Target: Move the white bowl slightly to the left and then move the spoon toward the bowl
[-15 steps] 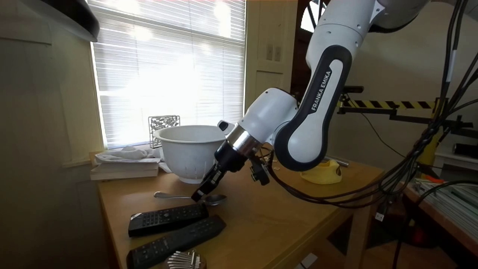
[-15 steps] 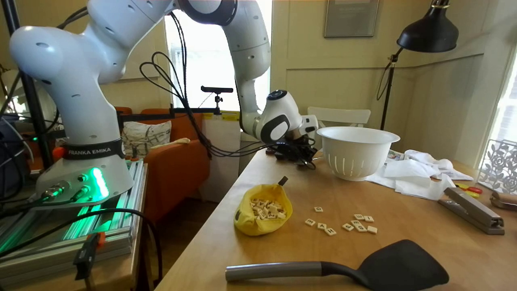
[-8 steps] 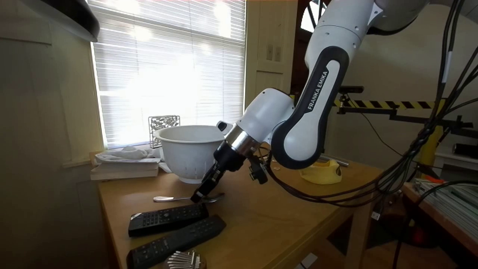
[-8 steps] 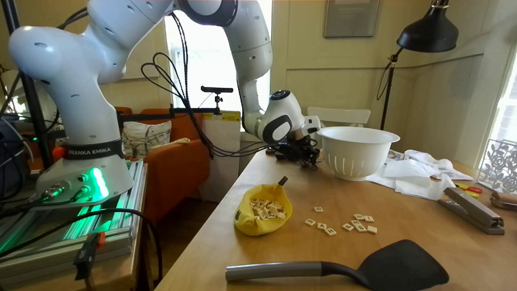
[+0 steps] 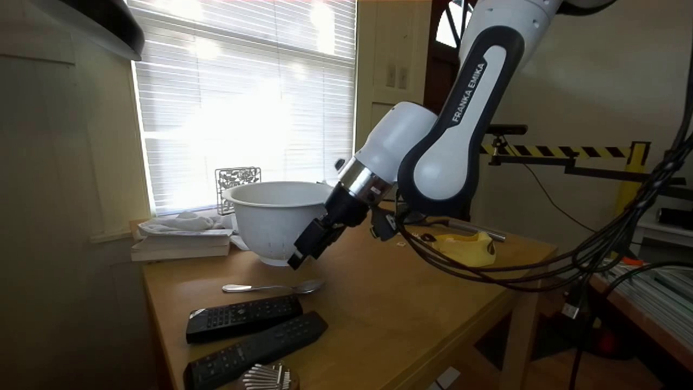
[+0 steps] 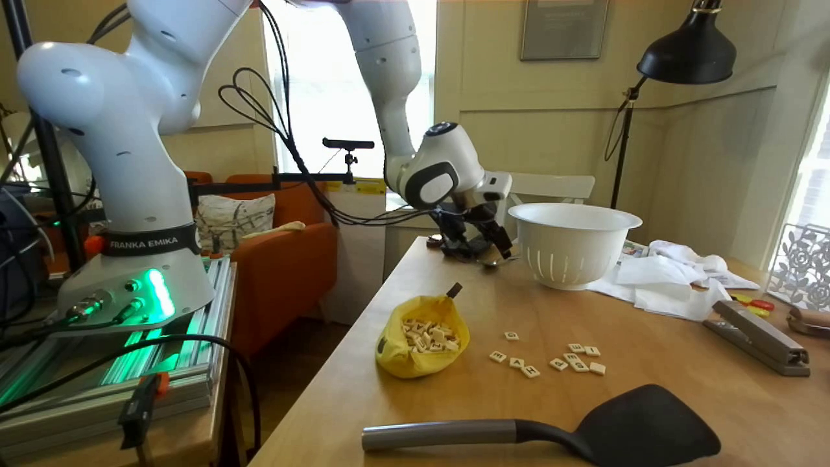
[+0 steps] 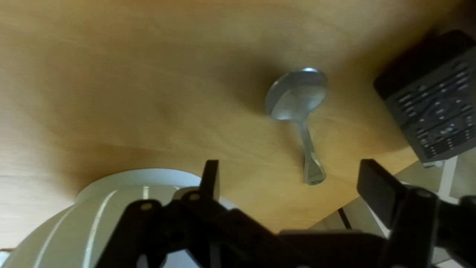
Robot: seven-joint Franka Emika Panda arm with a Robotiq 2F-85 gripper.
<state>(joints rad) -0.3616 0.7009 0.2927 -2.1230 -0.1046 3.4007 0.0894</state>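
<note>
Raised since the earlier frame, the fingers (image 7: 376, 189) stand wide apart, empty, the white bowl (image 7: 70, 232) beside one, the spoon (image 7: 298, 106) below, ahead of their gap; we should lift away, leaving it where it lies.

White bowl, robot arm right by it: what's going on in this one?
A robot arm is working at a table, apparently to shift the white bowl and bring the spoon toward it. Its hand is open and holds nothing, hovering above the table near the bowl. The spoon lies on the table between the bowl and the nearer black remote, apart from both. The bowl stands upright; whether its own shift is done, I can't tell.
</note>
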